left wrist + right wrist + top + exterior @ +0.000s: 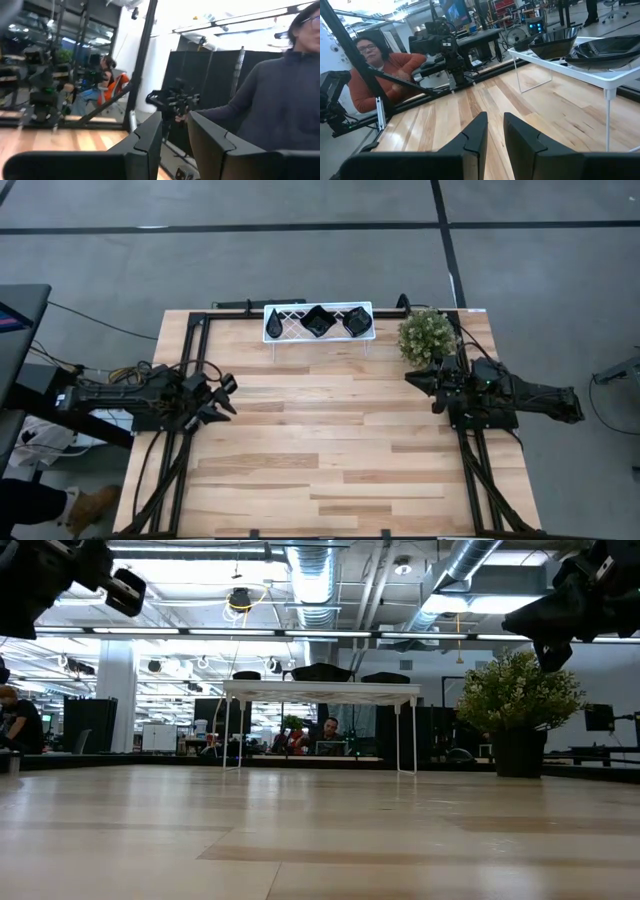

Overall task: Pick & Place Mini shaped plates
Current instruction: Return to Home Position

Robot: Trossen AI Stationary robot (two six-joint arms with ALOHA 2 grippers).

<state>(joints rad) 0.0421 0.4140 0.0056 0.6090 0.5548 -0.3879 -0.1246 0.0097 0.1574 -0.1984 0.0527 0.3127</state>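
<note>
My left claw (228,396) hangs over the left edge of the table (320,470), well apart from the rack; its fingers (150,142) stand moderately parted and hold nothing. My right claw (412,378) hangs over the right side of the table, just near the plant; its fingers (476,136) leave only a narrow gap, through which the bare wood shows, and they too hold nothing.

The mini shaped plates (318,321) all sit on the white wire rack (290,311), which stands on thin legs at the far edge of the table, about midway along it. They lie in three groups in a row: the teardrop plates (273,327) at the left end; the wavy-edged square plates (318,320) in the middle; the leaf-shaped plates (357,321) at the right end. In the low view the three groups show as dark humps on top of the rack; how many plates each one holds I cannot tell.

The green bushy plant (428,335) stands in a dark pot (518,752) just right of the rack, at the far right corner.

Beyond the table, a person in a dark grey top (280,100) shows past my left fingers; a seated person in an orange-red top (385,70) shows past my right fingers.
</note>
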